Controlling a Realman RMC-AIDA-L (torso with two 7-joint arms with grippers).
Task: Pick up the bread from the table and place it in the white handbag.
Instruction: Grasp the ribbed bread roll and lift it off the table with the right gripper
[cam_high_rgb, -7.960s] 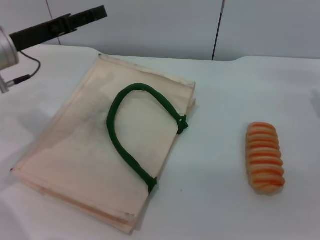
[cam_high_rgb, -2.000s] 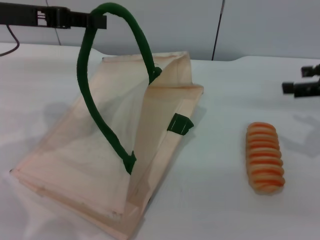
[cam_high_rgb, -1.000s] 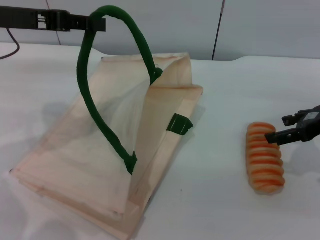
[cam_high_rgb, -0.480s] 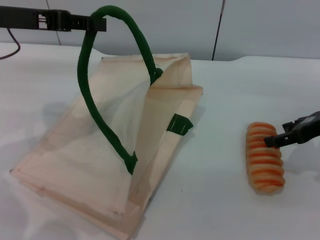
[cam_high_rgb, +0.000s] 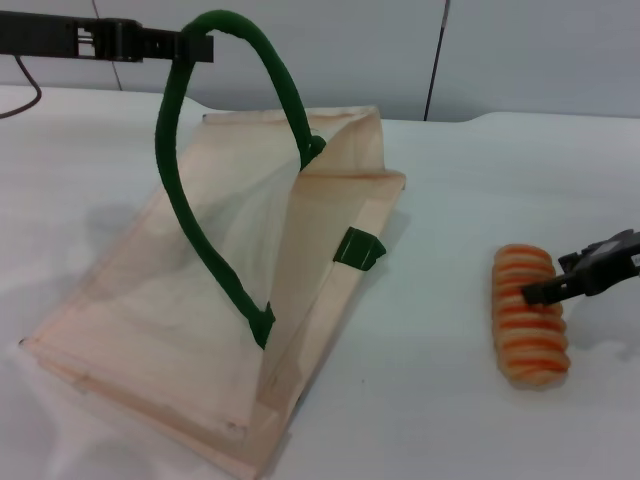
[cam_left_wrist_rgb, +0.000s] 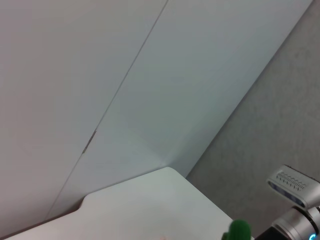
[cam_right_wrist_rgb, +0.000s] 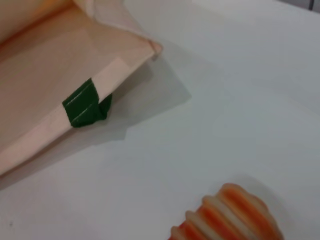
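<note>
The bread (cam_high_rgb: 528, 318), an orange and cream striped loaf, lies on the white table (cam_high_rgb: 450, 400) at the right. My right gripper (cam_high_rgb: 547, 277) is open, low over the loaf's far half, with one finger (cam_high_rgb: 545, 292) across its top. The bread's end also shows in the right wrist view (cam_right_wrist_rgb: 227, 215). The white handbag (cam_high_rgb: 200, 300) lies at the left with its mouth propped open toward the bread. My left gripper (cam_high_rgb: 192, 46) is shut on the green rope handle (cam_high_rgb: 185, 220) and holds it up high.
A green tab (cam_high_rgb: 358, 248) sits on the bag's right edge and also shows in the right wrist view (cam_right_wrist_rgb: 85, 105). Bare tabletop lies between the bag's mouth and the bread. Grey wall panels (cam_high_rgb: 330, 50) stand behind the table.
The right gripper has sunk a little lower onto the bread over the last second. The left gripper still holds the handle up in the same place; eight seconds ago the bag lay flat.
</note>
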